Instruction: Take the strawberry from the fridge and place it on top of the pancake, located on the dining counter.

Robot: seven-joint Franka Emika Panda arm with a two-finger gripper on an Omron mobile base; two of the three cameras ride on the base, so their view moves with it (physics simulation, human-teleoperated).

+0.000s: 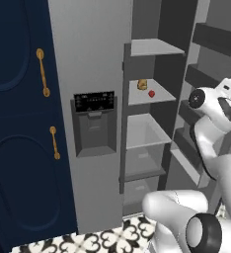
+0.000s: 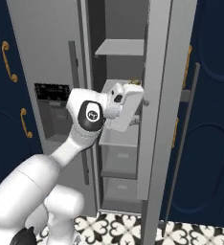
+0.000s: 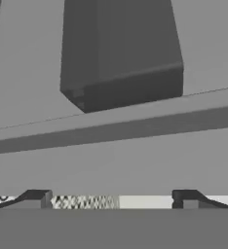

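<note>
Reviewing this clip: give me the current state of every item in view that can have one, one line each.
Tall grey side-by-side fridge: right door swung open, left door shut.
Tiny red strawberry: resting on a grey inner shelf, not gripped.
Tan-yellow lump: sitting on the same shelf, beside the strawberry.
Two-finger gripper: open, nothing between its fingertips.
Navy cabinets with gold handles: closed.

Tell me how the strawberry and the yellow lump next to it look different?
The strawberry is red; the lump is tan-yellow. The strawberry sits nearer the shelf's front edge, the lump farther back and to its left. The lump looks slightly bigger. Both are tiny and rest on the same fridge shelf.
</note>
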